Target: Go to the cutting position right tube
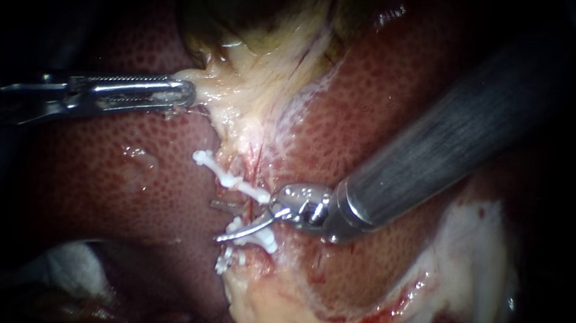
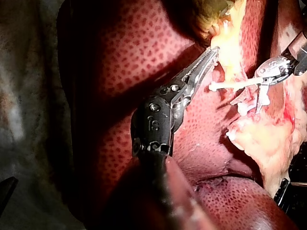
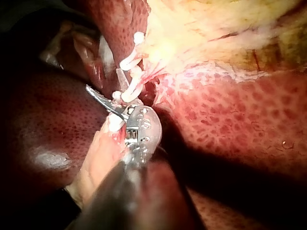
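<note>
Right instrument (image 1: 225,223) comes in from two o'clock, shaft sloping down, wrist bent so the blades point toward eight o'clock. Its tool is spread. One thin blade lies across the front of the tube (image 1: 251,208), and a short grey tip just past the tube at nine o'clock looks to me like the other blade behind it. So I judge the tube sits between them, not yet bitten.

The tube runs twelve to six down the middle of the endoscope view, over the liver (image 1: 109,168), and the blades cross it nearly square. I can't tell a left tube from a right one here.

White clips bracket the spot. The upper clip (image 1: 233,177) is at eleven o'clock from the tool. The lower clip (image 1: 259,240) is at about seven, right under the front blade, and that's the one to watch. The bare gap lies toward twelve, so I'd nudge that way.

Left instrument (image 1: 188,94) reaches in from nine o'clock, well apart from the tube. Its tool pinches the pale tissue (image 1: 239,93) up at eleven.
</note>
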You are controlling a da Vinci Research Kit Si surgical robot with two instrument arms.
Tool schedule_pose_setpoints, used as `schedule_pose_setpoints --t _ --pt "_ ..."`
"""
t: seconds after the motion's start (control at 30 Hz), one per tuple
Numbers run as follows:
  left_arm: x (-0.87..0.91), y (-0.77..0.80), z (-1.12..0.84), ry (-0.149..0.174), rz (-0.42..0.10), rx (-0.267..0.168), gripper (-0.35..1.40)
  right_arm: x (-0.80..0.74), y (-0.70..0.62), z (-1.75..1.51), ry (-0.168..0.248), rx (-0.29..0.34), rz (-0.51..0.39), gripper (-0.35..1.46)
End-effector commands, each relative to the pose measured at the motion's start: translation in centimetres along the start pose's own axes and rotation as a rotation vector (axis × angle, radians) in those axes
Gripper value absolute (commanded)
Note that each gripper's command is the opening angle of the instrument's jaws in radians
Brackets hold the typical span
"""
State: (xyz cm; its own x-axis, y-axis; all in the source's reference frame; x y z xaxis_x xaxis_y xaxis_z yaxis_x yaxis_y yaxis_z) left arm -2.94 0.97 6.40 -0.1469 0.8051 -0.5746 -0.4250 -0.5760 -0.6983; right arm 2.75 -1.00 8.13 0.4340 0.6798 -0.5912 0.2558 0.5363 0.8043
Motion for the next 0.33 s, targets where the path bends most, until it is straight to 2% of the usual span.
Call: schedule_pose_setpoints --t 0.03,0.33 --pt "0.00 0.00 0.00 0.000 0.000 0.000 -0.35 0.00 0.01 0.00 0.000 -0.001 -0.001 1.09" --pt "0.00 0.00 0.00 0.000 0.000 0.000 -0.35 -0.01 0.01 -0.02 0.003 0.000 0.005 1.10"
